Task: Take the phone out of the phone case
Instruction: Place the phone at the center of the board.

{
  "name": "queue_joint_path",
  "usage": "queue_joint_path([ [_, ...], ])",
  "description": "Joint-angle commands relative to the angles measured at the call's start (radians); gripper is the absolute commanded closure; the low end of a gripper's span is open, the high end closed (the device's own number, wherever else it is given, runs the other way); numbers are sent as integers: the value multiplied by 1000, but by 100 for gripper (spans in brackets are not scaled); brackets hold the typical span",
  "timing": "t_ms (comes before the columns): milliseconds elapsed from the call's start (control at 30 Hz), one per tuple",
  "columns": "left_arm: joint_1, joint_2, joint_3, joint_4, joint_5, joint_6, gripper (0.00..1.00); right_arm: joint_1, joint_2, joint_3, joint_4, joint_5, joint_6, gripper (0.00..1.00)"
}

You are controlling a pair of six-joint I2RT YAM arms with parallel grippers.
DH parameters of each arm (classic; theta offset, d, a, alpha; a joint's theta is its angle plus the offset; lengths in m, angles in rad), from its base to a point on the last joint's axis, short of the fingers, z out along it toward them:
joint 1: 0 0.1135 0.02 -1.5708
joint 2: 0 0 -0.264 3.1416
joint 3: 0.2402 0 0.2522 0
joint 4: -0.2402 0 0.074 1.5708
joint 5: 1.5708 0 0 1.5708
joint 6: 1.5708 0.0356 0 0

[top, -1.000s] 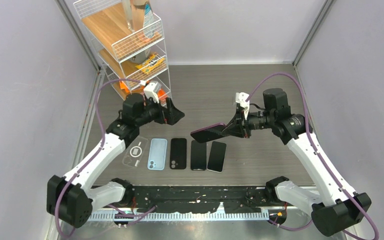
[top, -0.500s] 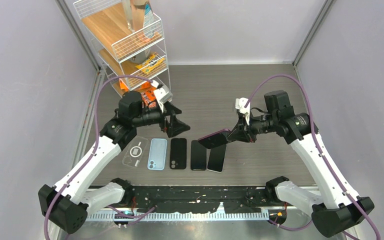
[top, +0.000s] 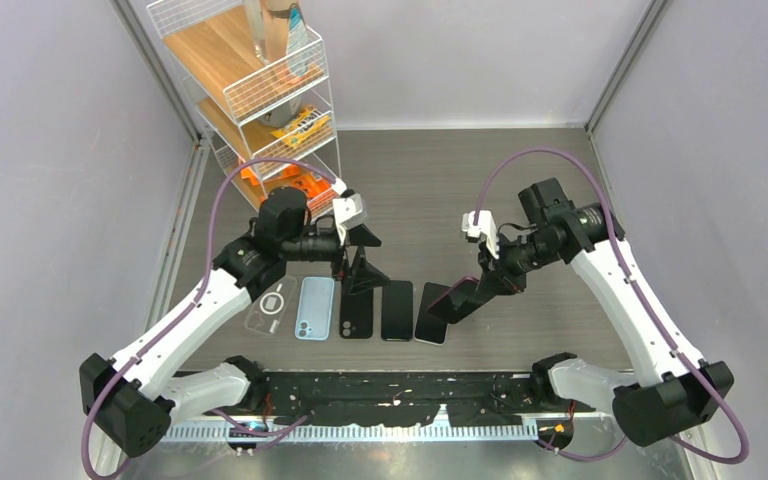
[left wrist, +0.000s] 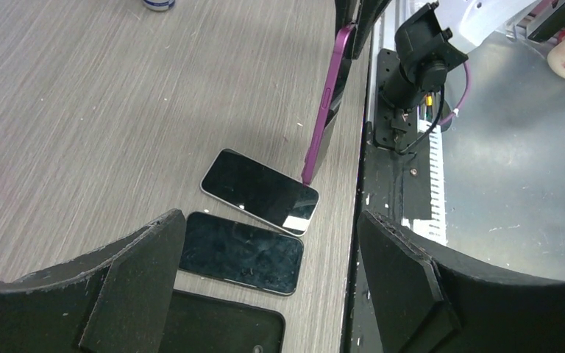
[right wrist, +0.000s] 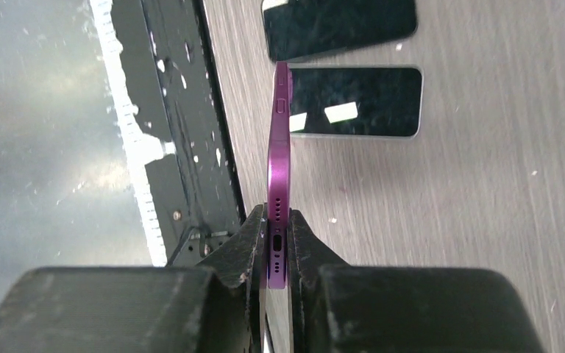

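- The right end effector (right wrist: 277,220) is clamped tight on the bottom end of a purple phone (right wrist: 278,147), one finger on each flat face, with the port and speaker holes showing between them
- The purple phone is held on edge and steeply tilted, its far end low over the near part of the table (top: 420,180)
- Its lowest corner sits just beside the silver-edged phone (left wrist: 259,191) at the right end of the row; I cannot tell whether it touches the table
- The left end effector (left wrist: 271,220) is spread wide and holds nothing; it hovers above the middle of the row, apart from the purple phone
- Five flat things lie side by side on the table
- From the left they are a clear case (top: 272,305) with a ring mark, a light blue phone (top: 314,307), a black piece (top: 357,306) that may be a phone or a case, a dark phone (top: 397,310) screen up, and the silver-edged phone screen up
- The clear case lies flat at the left end, the table showing through it, well apart from the purple phone
- A wire rack (top: 260,90) stands at the far left corner
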Motion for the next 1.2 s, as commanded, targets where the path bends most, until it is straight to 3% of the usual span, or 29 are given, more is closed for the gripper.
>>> queue_joint_path([
  [0, -10, -17, -12, 6, 23, 31, 10, -35, 40, 21, -135, 65, -120, 94],
  [200, -13, -14, -25, 6, 12, 31, 10, -106, 150, 4, -247, 110, -258, 95],
  [500, -13, -16, -41, 5, -8, 33, 10, -131, 346, -19, -260, 149, -347, 95],
  [867, -13, -7, -46, -1, -16, 43, 10, -138, 542, 55, -220, 148, -354, 94],
  [1167, -12, 4, -49, -1, -7, 45, 10, -138, 699, 142, -144, 225, -317, 82],
])
